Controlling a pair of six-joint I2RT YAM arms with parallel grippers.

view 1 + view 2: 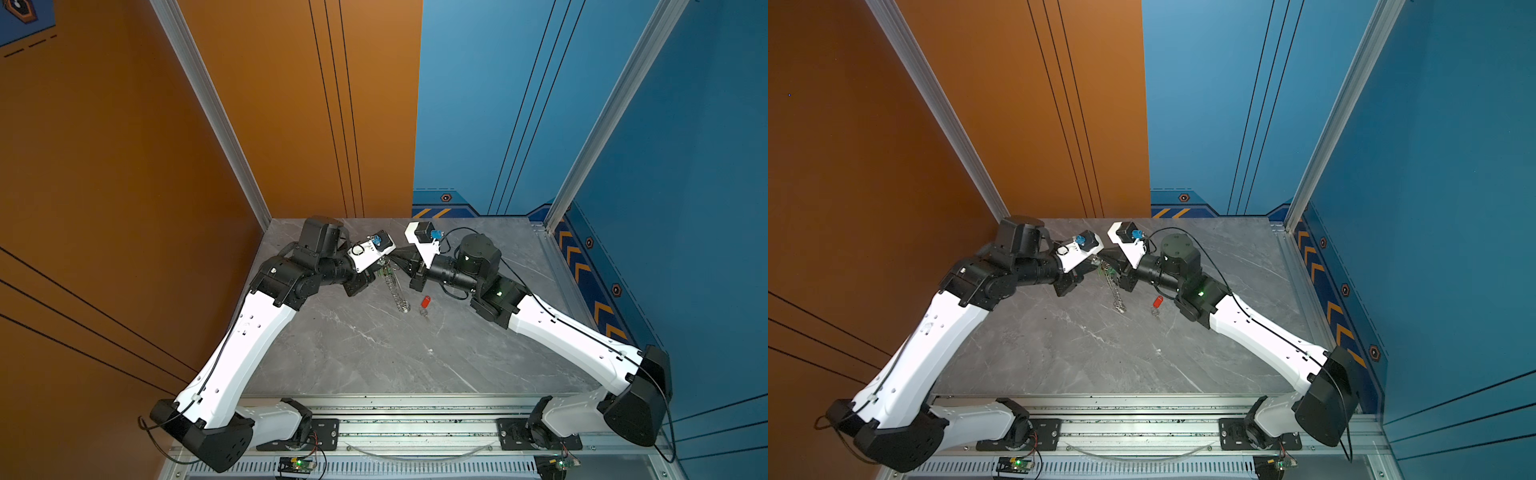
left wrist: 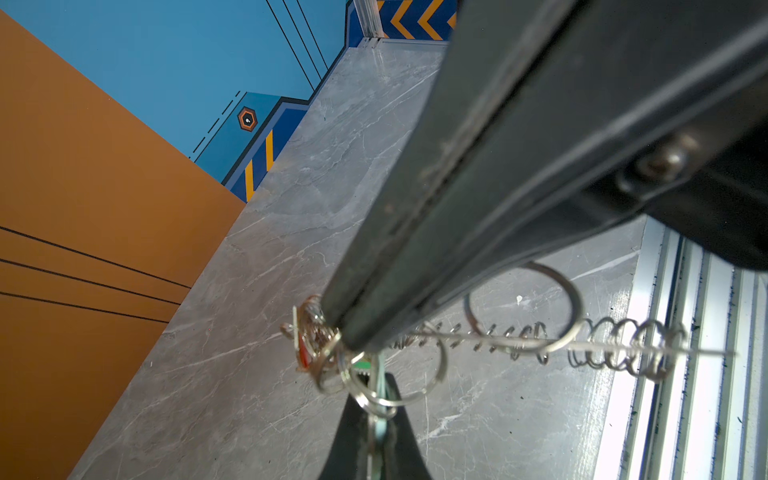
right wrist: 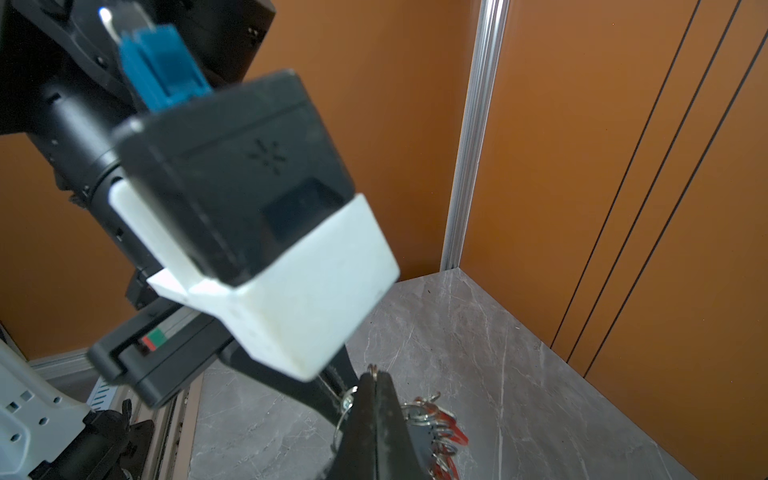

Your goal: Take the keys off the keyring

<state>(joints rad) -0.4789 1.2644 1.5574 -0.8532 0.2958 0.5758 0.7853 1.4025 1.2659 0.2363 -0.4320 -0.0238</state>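
The keyring (image 1: pixel 397 291) (image 1: pixel 1116 293) hangs edge-on above the back middle of the table, small wire rings lining its rim (image 2: pixel 615 347). My left gripper (image 1: pixel 381 266) (image 2: pixel 376 401) is shut on a thin pale mint and metal key at the keyring's upper end. My right gripper (image 1: pixel 392 259) (image 3: pixel 375 374) meets it there, shut on a wire ring of the keyring, and a bit of that ring pokes past its tips. Several red-tagged keys (image 3: pixel 444 428) bunch just behind those jaws. One red-tagged key (image 1: pixel 424 303) (image 1: pixel 1157 302) lies loose on the table.
The grey marble table (image 1: pixel 353 353) is bounded by an orange wall on the left and a blue wall on the right. An aluminium rail (image 1: pixel 415 419) carrying both arm bases runs along the front edge. The left arm's wrist camera (image 3: pixel 249 216) fills much of the right wrist view.
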